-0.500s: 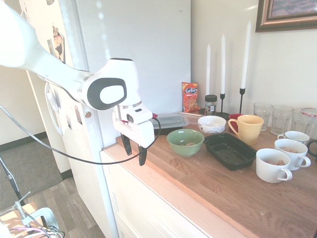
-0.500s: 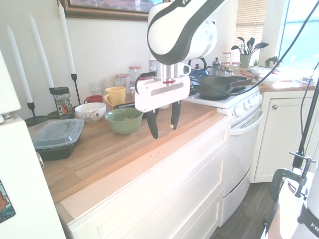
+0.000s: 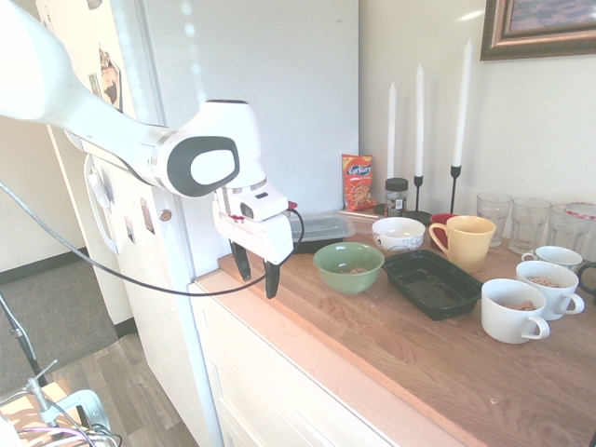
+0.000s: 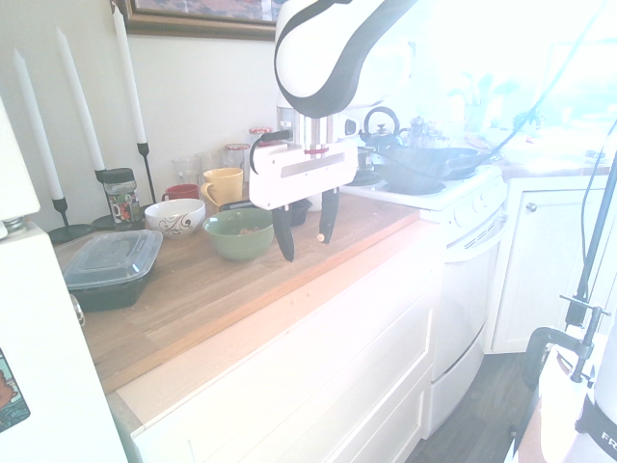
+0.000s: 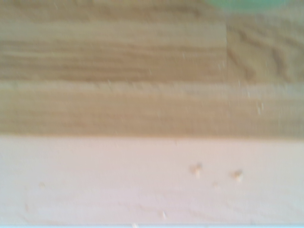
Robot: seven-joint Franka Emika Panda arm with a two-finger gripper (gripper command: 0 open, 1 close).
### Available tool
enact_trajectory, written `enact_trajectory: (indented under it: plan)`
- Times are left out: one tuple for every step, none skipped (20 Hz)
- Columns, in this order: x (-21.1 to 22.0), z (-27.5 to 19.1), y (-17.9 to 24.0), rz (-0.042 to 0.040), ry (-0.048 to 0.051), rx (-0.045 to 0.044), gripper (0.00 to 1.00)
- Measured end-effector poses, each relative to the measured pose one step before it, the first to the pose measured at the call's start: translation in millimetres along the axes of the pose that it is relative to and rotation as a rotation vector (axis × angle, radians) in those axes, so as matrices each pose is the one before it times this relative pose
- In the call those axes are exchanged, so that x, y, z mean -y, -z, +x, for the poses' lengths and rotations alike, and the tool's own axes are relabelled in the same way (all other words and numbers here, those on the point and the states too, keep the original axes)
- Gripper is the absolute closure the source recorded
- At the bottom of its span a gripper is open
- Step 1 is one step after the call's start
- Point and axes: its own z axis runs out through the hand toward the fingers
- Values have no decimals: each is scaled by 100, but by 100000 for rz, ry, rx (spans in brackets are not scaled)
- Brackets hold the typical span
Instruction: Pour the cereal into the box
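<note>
- hand (image 4: 306, 251) released: fingers well spread, nothing btwn them, pointing down over the front edge of the table (image 3: 391, 354), nr the green bowl (image 3: 348, 267) but apart from it
- tiny tan bit (image 4: 321, 237) shows at one fingertip in the second ext. view; can't tell if it's stuck there
- cereal (image 3: 354, 271): small tan heap in the bottom of the green bowl
- box (image 3: 433, 283), black & shallow, upright on the table btwn the green bowl and the white cups (image 3: 513, 310); no cereal visible in it
- similar tan pcs in 2 of the white cups
- few loose crumbs (image 5: 236, 175) on the pale strip along the table's front edge, seen in wrist view, blurry
- white bowl w/ pattern (image 3: 399, 235) behind the green bowl; yellow mug (image 3: 468, 244) & red mug (image 4: 181, 192) beside it
- black container w/ clear lid (image 4: 113, 267) nr the fridge (image 3: 261, 102)
- orange-red packet (image 3: 358, 182) stands at the back, nr a dark-lidded jar (image 3: 397, 196) & 3 white candles (image 3: 419, 121) in black holders
- clear glasses (image 3: 530, 223) further along by the wall
</note>
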Motion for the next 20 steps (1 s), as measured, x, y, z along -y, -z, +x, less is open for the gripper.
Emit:
enact_trajectory:
  plan:
    - [798, 226, 544, 749, 224, -1121, 0]
    - [858, 283, 523, 629, 246, -1254, 0]
    - [851, 339, 454, 430, 366, -1400, 0]
    - [813, 364, 342, 265, 142, -1290, 0]
    - [804, 409, 260, 177, 161, -1287, 0]
    - [831, 484, 183, 18, 237, -1419, 0]
    - [841, 541, 120, 131, 7, -1204, 0]
    - [895, 634, 51, 127, -75, -1025, 0]
    - [841, 624, -56, 68, -134, -678, 0]
    - [842, 719, -82, 187, -244, -585, 0]
    - [832, 744, -252, -184, -200, -758, 0]
    - [882, 753, -324, -157, -438, -785, 0]
    - [881, 681, -501, -140, -242, -276, 0]
    - [881, 608, -561, -112, -150, -117, 0]
    - [924, 450, -634, -217, -235, 182, 0]
    - [899, 337, -617, -166, -225, 278, 0]
    - [800, 283, -628, -524, -298, 522, 0]
    - [718, 254, -688, -502, -407, 436, 0]
    - [579, 379, -737, -320, -290, 152, 0]
    - [446, 398, -807, -446, -209, 165, 0]
